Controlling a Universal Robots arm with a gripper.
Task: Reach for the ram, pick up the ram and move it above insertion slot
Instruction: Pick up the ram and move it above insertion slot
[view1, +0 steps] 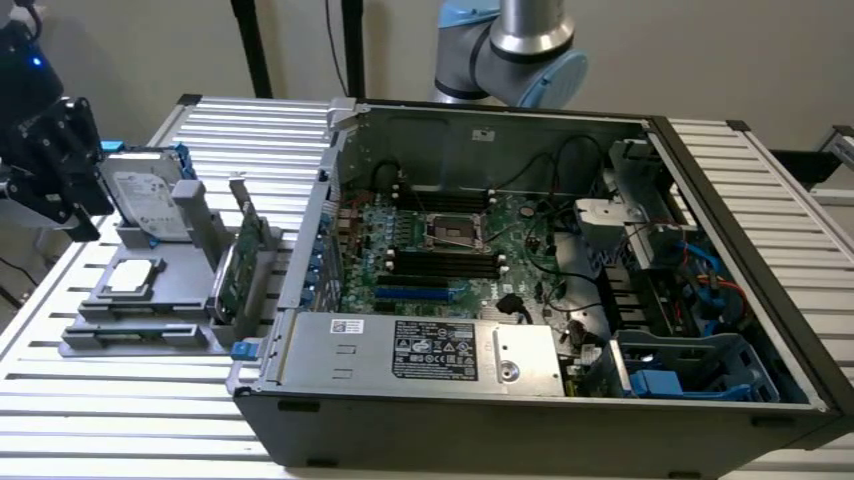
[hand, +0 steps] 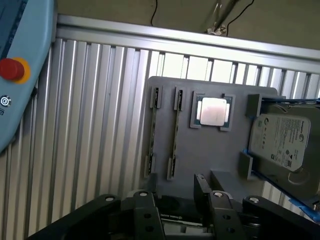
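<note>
Gripper (hand: 175, 202) hangs with its two black fingers spread apart, grasping nothing, over one edge of the flat gray plastic fixture tray (hand: 210, 155). The long, thin ram (hand: 174, 132), seen edge-on, stands in a tray slot just beyond the fingertips, not touching them. Beside it lies a square silver processor chip (hand: 213, 110), then a silver hard drive (hand: 281, 142). Ribbed aluminium tabletop (hand: 90, 125) stretches wide past the tray's slot-side edge.
</note>
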